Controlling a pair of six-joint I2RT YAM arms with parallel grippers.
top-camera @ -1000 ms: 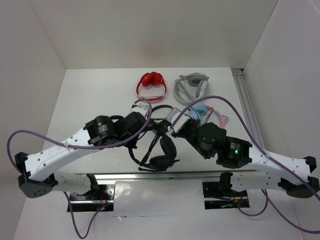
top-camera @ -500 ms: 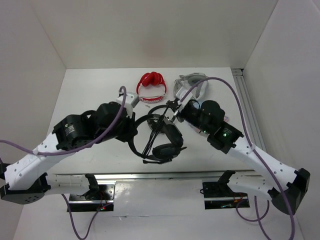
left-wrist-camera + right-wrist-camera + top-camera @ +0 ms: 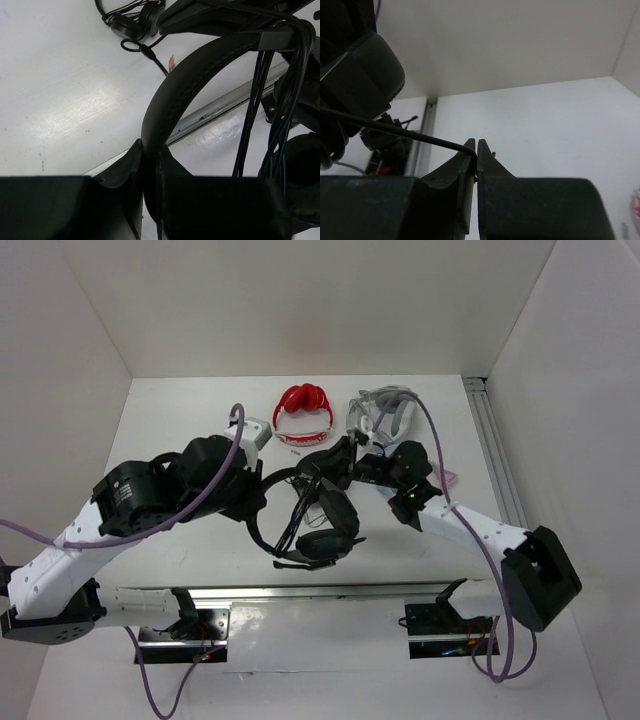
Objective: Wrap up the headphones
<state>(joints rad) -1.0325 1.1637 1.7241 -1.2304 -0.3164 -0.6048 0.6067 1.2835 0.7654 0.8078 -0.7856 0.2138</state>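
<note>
While the left gripper [image 3: 150, 156] is pressed tight on the padded headband [image 3: 186, 79], the black headphones [image 3: 328, 528] are at the centre of the top frame, between the two arms, with the cups toward the lower middle. The right gripper [image 3: 474, 148], its jaws nearly together, pinches the thin black cable [image 3: 395, 129], which runs taut toward the left of the right wrist frame. More cable strands cross the headband at the right of the left wrist frame. Red headphones [image 3: 303, 408] and a grey pair [image 3: 385, 410] lie on the desk [image 3: 170, 420] at upper centre. A smaller black pair [image 3: 135, 17] lies beyond the headband.
</note>
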